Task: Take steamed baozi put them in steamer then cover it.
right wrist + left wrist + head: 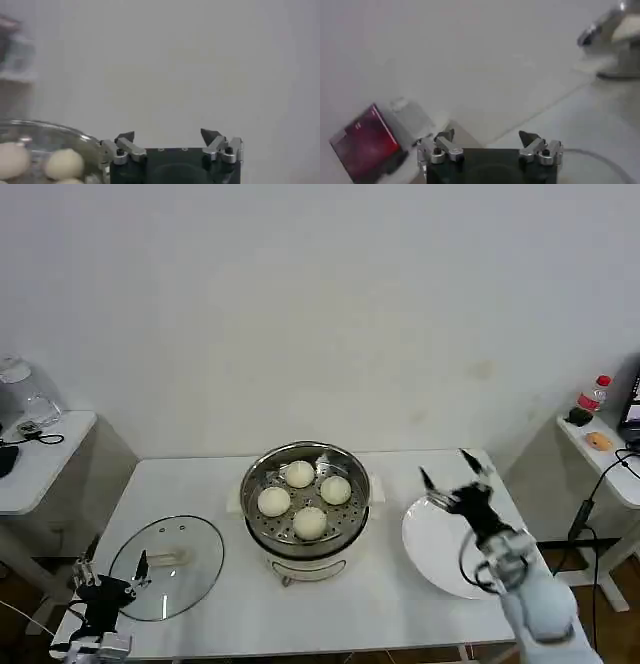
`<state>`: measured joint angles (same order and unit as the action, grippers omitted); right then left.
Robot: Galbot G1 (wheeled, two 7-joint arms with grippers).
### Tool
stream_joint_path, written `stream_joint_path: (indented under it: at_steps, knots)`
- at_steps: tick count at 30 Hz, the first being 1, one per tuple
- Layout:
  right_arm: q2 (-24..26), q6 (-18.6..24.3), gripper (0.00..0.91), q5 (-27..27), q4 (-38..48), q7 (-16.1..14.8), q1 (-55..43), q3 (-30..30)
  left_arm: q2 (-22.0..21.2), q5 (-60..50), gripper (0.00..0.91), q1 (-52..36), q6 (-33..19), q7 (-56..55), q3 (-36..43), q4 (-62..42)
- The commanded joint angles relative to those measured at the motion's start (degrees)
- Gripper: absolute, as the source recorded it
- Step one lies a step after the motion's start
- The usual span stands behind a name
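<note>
Several cream-white steamed baozi [300,474] lie in the shiny steamer [257,477] on its white pot base at the table's middle; the right wrist view catches baozi [64,163] inside the steamer rim [75,131]. The glass cover [203,559] with its white bar handle lies flat on the table at the left. My left gripper [115,569] stands open at the cover's near-left edge, holding nothing. Over the white plate [425,546], right of the steamer, my right gripper [446,467] hangs open and holds nothing. Both also appear at the wrist views: left gripper [486,136], right gripper [167,135].
A side table [40,454] with a glass jar stands at far left. Another side table [600,459] at far right carries a red-capped bottle [593,394]. The white wall rises behind the table. The steamer's edge [612,37] shows far off in the left wrist view.
</note>
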<state>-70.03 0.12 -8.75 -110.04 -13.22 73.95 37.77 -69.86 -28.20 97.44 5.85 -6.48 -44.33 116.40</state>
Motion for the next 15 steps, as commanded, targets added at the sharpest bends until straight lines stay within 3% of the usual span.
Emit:
stream_joint_path:
  at_steps: [1, 6, 15]
  knots:
    - [-9.4, 5.3, 0.907, -0.7, -5.4, 0.1, 19.4, 15.8, 6.4, -33.5, 0.907, -4.8, -3.1, 2.0, 2.6, -13.6]
    - [-10.8, 4.4, 0.907, -1.6, -8.5, -0.1, 21.7, 16.6, 7.5, -38.6, 0.907, -9.3, -4.0, 1.1, 5.9, -20.7]
    - [-13.1, 4.6, 0.907, -0.3, -10.5, -0.2, 23.6, 17.0, 8.3, -38.9, 0.907, -9.5, -3.9, 2.4, 8.2, -20.9]
